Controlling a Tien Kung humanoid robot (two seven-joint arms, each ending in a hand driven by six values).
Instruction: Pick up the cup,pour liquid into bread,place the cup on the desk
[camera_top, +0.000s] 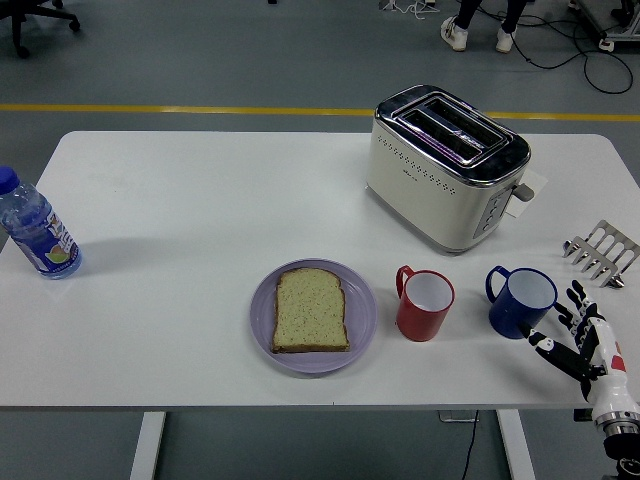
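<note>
The right hand is held just beside the blue cup, its fingers spread apart and nothing grasped; bread is seen on a plate.

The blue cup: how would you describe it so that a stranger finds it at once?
Start at the toaster. Two cups stand in front of it, right of the plate. The blue cup is the right one, nearest the robot hand; its neighbour is red.
</note>
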